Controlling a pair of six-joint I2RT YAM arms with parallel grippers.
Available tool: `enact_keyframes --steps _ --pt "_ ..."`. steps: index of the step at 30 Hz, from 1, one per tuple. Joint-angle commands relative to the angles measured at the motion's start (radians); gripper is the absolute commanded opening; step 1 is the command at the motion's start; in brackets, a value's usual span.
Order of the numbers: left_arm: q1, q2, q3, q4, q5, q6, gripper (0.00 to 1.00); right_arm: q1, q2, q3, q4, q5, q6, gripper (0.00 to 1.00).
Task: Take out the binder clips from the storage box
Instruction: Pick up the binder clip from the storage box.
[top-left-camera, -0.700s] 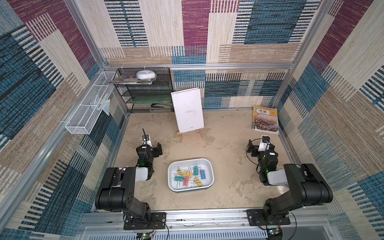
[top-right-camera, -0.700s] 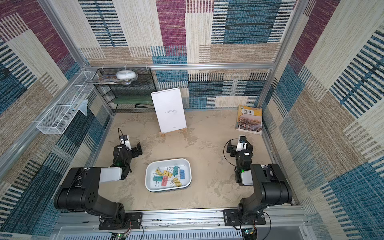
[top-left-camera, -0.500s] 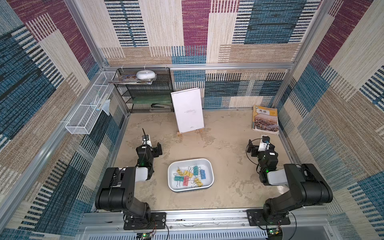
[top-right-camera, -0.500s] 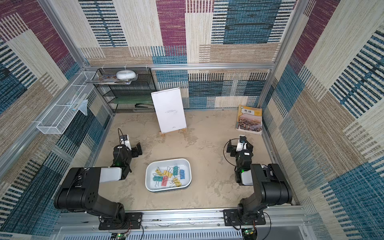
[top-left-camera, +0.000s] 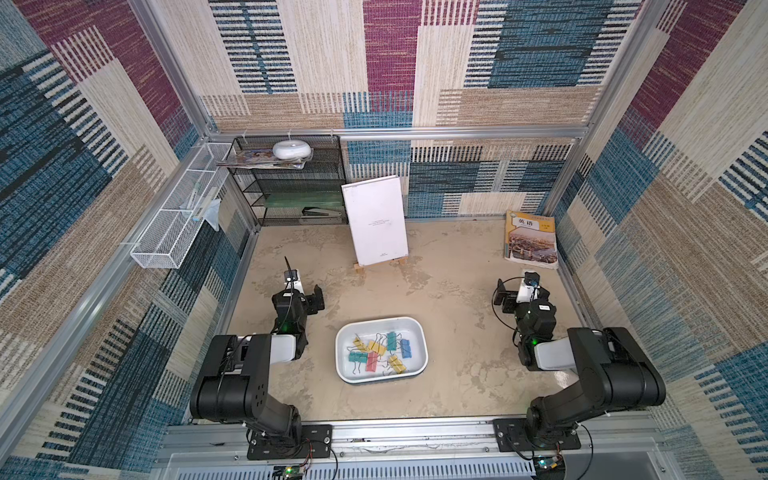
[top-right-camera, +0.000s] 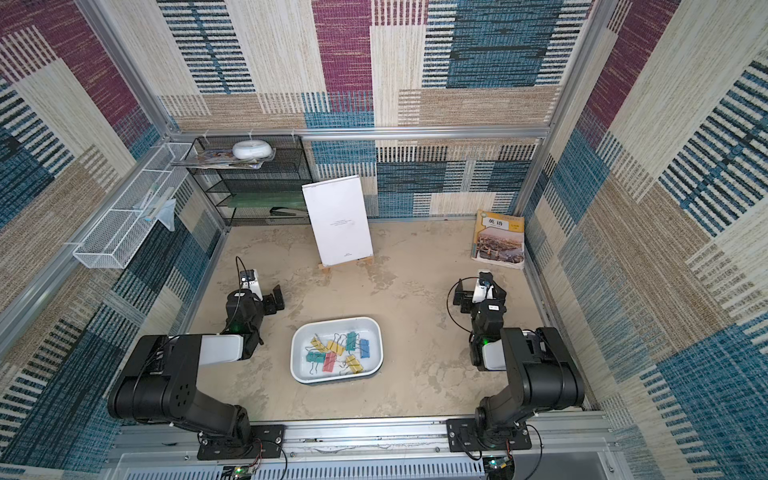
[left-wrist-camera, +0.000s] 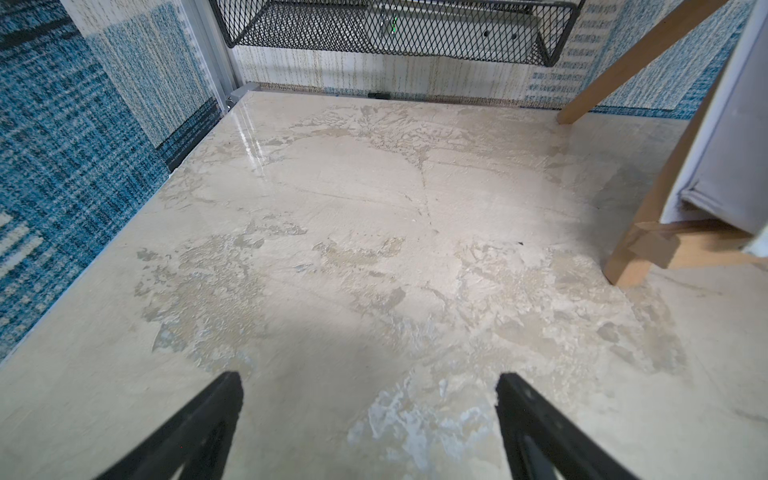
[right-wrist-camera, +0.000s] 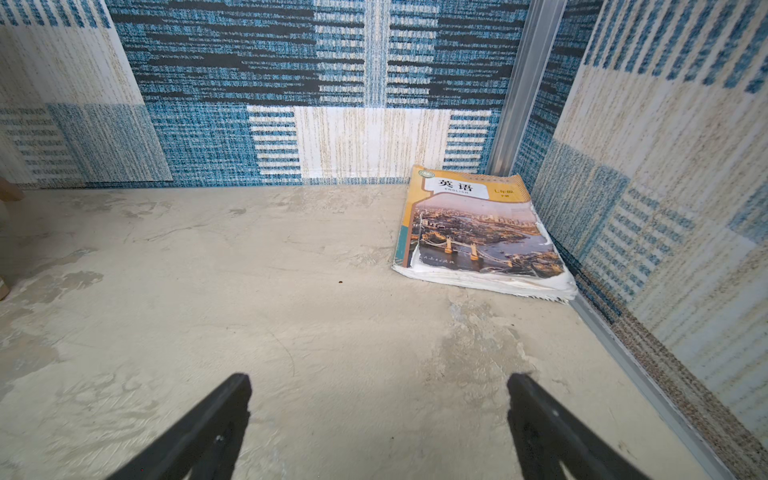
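Nearest the base rail, behind both sets of jaws and between the two arms, I find the storage box (top-left-camera: 411, 328) sitting flat on the table (top-left-camera: 449, 270). It lies to the right of the left jaws and to the left of the right jaws, well apart from each. All the binder clips (top-left-camera: 376, 347) are inside it in a loose cluster. I count seven: three yellow, two teal, one blue and one pink, their wire handles overlapping. None lies on the table outside the rim.

Left jaws: wide apart, nothing between them. The left wrist view shows only bare, mottled table under and ahead of the tips.

Right jaws: likewise spread wide and empty. The right wrist view shows bare table between the tips.

Ahead and to the right of the left jaws, a white board (top-left-camera: 376, 220) leans back on a small wooden easel (left-wrist-camera: 636, 253). One easel foot shows close in the left wrist view.

Ahead of the right jaws, a textbook (right-wrist-camera: 478, 232) with worn page edges lies flat in the far corner, against the side wall.

Farther ahead of the left jaws, a black mesh rack (top-left-camera: 291, 183) stands against the far wall. A white rounded object (top-left-camera: 291, 148) sits on its top shelf.

Left of the left jaws and raised above the table, a white wire basket (top-left-camera: 174, 232) hangs on the side wall.
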Motion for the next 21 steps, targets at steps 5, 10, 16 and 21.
enact_keyframes --steps 5,10,16,21 --pt "0.001 0.003 0.007 0.000 0.000 0.005 0.99 0.001 -0.001 0.003 0.012 -0.001 0.009 0.99" --pt "0.021 0.005 0.016 -0.013 0.043 -0.003 0.99 0.001 -0.003 0.002 0.011 -0.001 0.008 0.99" --pt "0.012 -0.196 0.138 -0.372 -0.135 -0.062 0.99 0.019 -0.149 -0.004 -0.072 0.063 -0.006 0.99" --pt "0.014 -0.406 0.310 -0.733 -0.315 -0.302 0.99 0.021 -0.424 0.297 -0.756 0.103 0.346 0.99"
